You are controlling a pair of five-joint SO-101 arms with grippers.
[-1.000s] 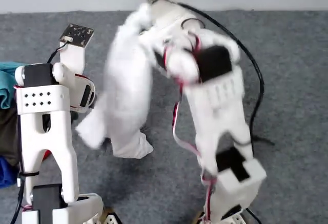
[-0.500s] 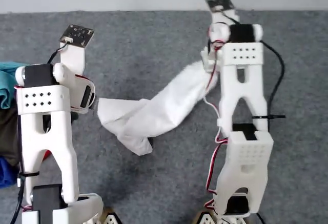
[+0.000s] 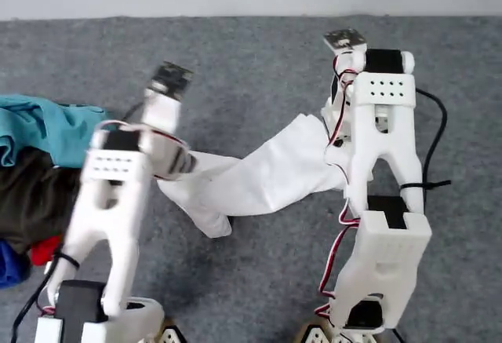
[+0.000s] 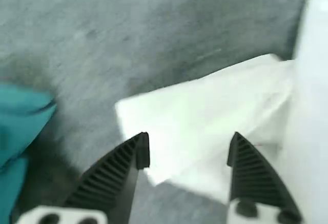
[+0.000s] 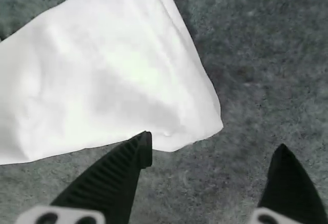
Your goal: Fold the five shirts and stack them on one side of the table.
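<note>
A white shirt lies crumpled in a long strip across the grey table, between the two arms. Its one end sits under my left gripper, which hangs open just above the cloth with nothing between its fingers. My right gripper is open too, above the table beside a corner of the shirt's other end. A pile of other shirts rests at the table's left edge: teal on top, dark brown, red and blue.
Grey carpet-like cover spans the table, bare at the back and at the far right. The teal shirt lies close to the left gripper. A black cable trails along the right arm.
The white shirt, held up and swinging a second ago, now lies on the table with the right gripper open above it. The left arm has swung right, over the shirt's left end.
</note>
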